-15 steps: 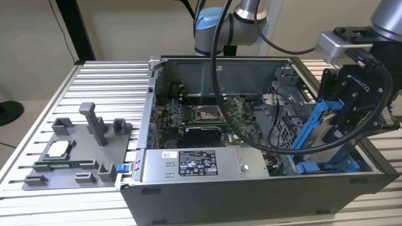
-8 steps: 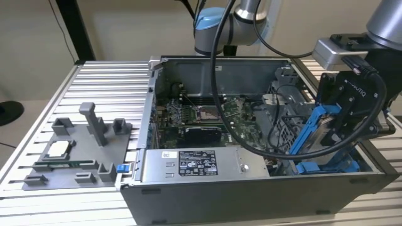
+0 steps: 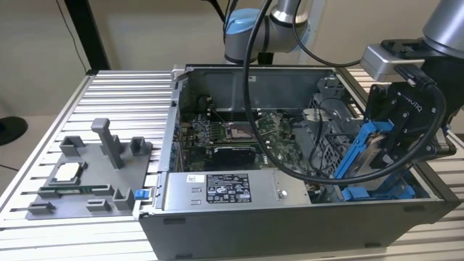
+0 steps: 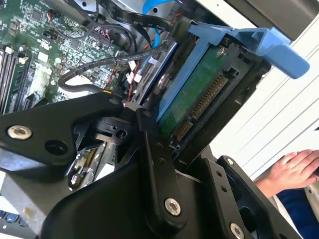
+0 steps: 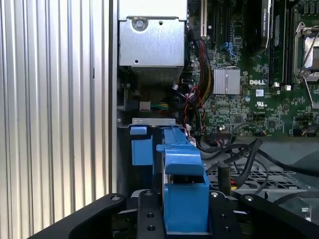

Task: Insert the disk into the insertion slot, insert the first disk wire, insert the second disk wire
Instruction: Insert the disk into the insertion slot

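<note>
The disk (image 3: 362, 147) is standing on edge, tilted, in its blue carrier, and the gripper (image 3: 388, 155) is clamping it just above the insertion slot (image 3: 362, 192) at the exterior view's right end of the open computer case (image 3: 290, 228). To the exterior view's left of the slot, a grey metal box (image 3: 181, 191) is carrying a black-and-white sticker (image 3: 228, 188) whose print I cannot make out.

1. The disk (image 4: 199, 94) shows a matt green circuit board underneath, framed in smooth bright blue plastic (faintly glossy).
2. The hand (image 5: 185, 219) is matt black, with shiny metal screw heads.
3. The tabletop (image 3: 123, 92) is ribbed silver metal with a satin finish.
4. The fixture tray (image 3: 80, 185) is dull grey plastic.
5. The insertion slot (image 3: 327, 142) is perforated grey metal.
6. The metal box (image 3: 181, 196) is bare grey sheet metal with a paper sticker.
</note>
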### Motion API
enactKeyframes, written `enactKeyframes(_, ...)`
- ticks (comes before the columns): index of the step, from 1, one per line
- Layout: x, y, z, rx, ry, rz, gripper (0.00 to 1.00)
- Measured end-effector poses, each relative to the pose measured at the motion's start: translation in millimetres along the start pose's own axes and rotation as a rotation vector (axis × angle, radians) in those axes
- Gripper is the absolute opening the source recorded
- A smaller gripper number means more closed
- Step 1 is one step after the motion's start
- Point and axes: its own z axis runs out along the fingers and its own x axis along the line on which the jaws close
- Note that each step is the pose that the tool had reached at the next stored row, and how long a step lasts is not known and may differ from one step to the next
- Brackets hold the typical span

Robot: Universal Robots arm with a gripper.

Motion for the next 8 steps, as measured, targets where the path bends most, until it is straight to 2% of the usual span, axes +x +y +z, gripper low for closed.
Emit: enactKeyframes(8,0.0,0.0,0.1,0.0000,0.0000,0.000,0.00)
